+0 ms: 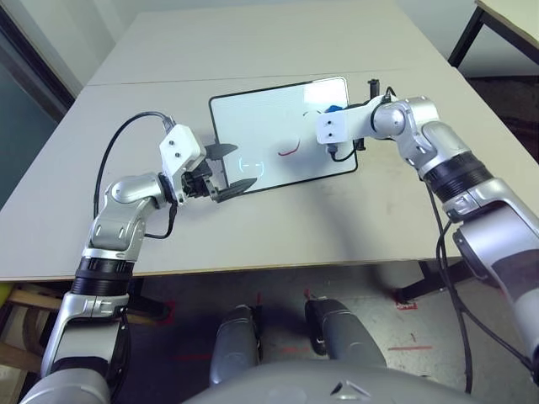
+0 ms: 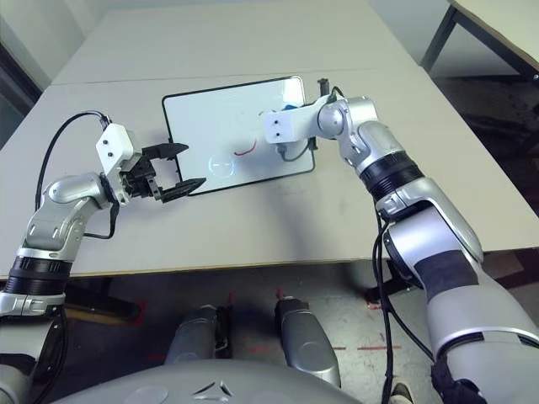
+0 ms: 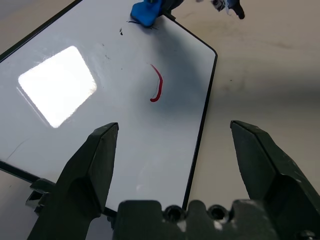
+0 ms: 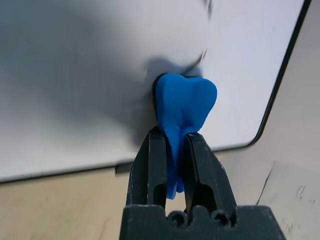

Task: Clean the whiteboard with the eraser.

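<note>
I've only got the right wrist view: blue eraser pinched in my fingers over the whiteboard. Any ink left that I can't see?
Observer: Yes, a red curved stroke remains mid-board on the whiteboard.
Operator: Where is it from the eraser?
Observer: The eraser sits near the board's far right corner; the stroke lies nearer the robot and to its left.
Operator: Is the left gripper in the way?
Observer: No. The left gripper is open at the board's near left edge, apart from the stroke.

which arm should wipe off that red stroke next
Right. Its gripper is already shut on the blue eraser, held over the whiteboard near its far right corner. The left gripper is open and holds nothing at the board's near-left edge.
</note>
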Controlling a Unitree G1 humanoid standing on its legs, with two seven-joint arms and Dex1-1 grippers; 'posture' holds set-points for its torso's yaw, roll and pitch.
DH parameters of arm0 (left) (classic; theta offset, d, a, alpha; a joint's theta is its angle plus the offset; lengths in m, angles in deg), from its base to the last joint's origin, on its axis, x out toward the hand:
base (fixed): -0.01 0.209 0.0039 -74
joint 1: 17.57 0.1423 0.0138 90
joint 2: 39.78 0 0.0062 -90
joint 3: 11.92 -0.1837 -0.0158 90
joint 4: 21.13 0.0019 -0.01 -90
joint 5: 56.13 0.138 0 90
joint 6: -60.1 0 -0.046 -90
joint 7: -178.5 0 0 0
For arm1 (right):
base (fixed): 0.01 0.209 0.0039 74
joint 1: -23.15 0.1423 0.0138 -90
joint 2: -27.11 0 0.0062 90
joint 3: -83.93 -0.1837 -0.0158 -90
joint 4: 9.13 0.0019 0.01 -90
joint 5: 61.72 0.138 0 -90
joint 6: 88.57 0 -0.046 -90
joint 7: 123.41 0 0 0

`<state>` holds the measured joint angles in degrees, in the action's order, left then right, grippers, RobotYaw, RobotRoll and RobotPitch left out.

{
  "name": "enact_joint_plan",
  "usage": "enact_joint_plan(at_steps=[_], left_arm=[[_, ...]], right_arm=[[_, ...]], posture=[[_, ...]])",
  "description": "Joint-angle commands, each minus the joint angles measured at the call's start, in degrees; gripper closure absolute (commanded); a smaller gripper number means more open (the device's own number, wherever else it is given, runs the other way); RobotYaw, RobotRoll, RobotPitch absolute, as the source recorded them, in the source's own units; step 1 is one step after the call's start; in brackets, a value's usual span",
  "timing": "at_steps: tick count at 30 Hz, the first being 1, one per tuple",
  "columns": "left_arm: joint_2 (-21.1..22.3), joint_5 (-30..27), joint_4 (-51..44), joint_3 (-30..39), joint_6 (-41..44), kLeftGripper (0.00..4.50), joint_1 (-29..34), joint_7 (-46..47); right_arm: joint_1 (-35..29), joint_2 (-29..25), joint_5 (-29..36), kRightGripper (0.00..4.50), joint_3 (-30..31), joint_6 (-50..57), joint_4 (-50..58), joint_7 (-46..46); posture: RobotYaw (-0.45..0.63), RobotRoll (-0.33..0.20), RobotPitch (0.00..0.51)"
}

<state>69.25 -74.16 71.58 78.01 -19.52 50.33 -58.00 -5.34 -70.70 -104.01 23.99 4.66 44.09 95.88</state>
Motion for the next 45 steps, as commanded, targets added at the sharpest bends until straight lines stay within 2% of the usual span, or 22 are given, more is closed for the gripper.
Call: enact_joint_plan(at_steps=[1,9,27,40,45], left_arm=[[0.3,0.2,-1.2,0.2,0.5,0.00,0.7,0.5],[0.2,0.1,-1.5,0.1,0.6,0.00,1.0,0.9],[-0.3,0.3,-0.7,-0.5,0.2,0.00,0.2,0.8],[-0.6,0.5,-0.3,-0.6,-0.1,0.00,-0.2,0.7],[-0.5,0.5,-0.5,-0.5,0.0,0.00,0.0,0.9]], right_arm=[[0.5,2.8,-0.6,4.23,2.2,-0.8,-1.6,-0.2],[1.4,4.7,-0.9,4.23,2.3,-1.0,-2.6,-0.6],[-7.3,-6.6,-2.3,4.25,2.1,1.6,5.8,7.9],[-8.3,-8.9,-3.5,4.25,2.6,1.8,7.0,10.6],[-8.0,-7.6,-3.0,4.27,1.4,3.4,7.0,9.0]], posture=[[-0.12,0.000,0.098],[-0.11,0.000,0.098],[-0.14,0.000,0.095],[-0.14,0.000,0.093],[-0.14,0.000,0.094]])
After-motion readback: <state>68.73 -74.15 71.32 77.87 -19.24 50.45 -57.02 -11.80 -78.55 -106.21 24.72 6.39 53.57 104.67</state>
